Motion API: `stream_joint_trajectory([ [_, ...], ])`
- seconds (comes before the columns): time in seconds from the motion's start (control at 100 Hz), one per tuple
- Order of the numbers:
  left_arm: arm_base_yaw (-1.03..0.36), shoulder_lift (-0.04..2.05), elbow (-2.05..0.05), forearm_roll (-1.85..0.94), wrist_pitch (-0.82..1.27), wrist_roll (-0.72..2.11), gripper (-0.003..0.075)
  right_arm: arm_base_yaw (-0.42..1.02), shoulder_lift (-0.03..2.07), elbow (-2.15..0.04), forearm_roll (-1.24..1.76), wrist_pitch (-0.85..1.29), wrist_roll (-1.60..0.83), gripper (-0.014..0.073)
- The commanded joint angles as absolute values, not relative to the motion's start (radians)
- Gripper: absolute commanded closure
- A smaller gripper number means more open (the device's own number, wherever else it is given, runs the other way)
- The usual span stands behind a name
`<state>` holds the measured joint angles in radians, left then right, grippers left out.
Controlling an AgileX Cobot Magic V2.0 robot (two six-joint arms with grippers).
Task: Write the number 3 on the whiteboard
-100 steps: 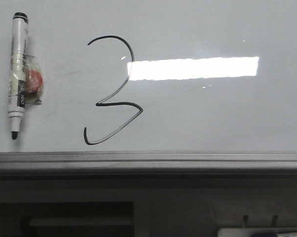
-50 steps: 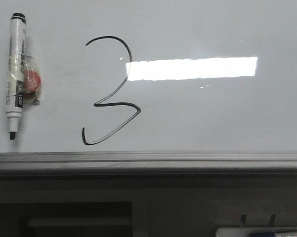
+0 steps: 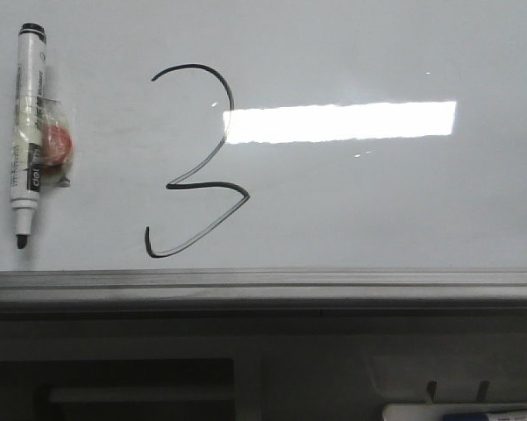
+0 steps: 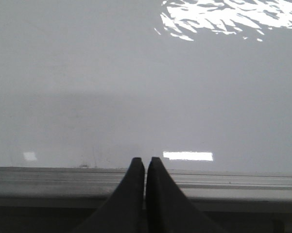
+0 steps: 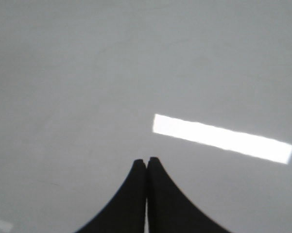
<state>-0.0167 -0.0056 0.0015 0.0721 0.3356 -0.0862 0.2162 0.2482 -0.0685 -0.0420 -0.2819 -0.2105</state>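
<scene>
Both jaws pressed together, empty, over bare whiteboard beside the number 3.

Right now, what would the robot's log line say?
number 3 drawn on whiteboard | marker lying left of it | left gripper shut, empty | right gripper shut, empty

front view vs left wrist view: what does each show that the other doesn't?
Only the front view shows the number 3 drawn in black, and the marker lying left of it with its cap off and a small red-and-clear piece taped to it. Only the left wrist view shows the left gripper, fingers closed together and empty. Both show the whiteboard, its grey metal ledge, and a bright rectangular light reflection.
</scene>
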Motion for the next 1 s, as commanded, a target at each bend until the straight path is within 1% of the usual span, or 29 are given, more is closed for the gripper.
stream_joint_trajectory([
  [0.0, -0.017, -0.028, 0.012, 0.064, 0.283, -0.097, 0.0741, 0.134, 0.215, -0.059, -0.038, -0.357, -0.206, 0.0641],
  [0.13, -0.017, -0.028, 0.012, 0.064, 0.283, -0.097, 0.0741, 0.036, 0.158, -0.007, 0.0, -0.314, -0.206, 0.0641],
  [0.23, -0.017, -0.028, 0.012, 0.064, 0.283, -0.097, 0.0741, -0.007, 0.12, 0.038, 0.022, -0.286, -0.206, 0.0641],
  [0.51, -0.017, -0.028, 0.012, 0.064, 0.283, -0.097, 0.0741, -0.024, -0.032, 0.038, 0.029, 0.122, -0.206, 0.0641],
  [0.68, -0.017, -0.028, 0.012, 0.064, 0.283, -0.097, 0.0741, -0.024, -0.028, 0.038, 0.029, 0.321, -0.206, 0.0641],
  [0.99, -0.017, -0.028, 0.012, 0.064, 0.283, -0.097, 0.0741, -0.024, -0.028, 0.038, 0.029, 0.322, -0.206, 0.0641],
])
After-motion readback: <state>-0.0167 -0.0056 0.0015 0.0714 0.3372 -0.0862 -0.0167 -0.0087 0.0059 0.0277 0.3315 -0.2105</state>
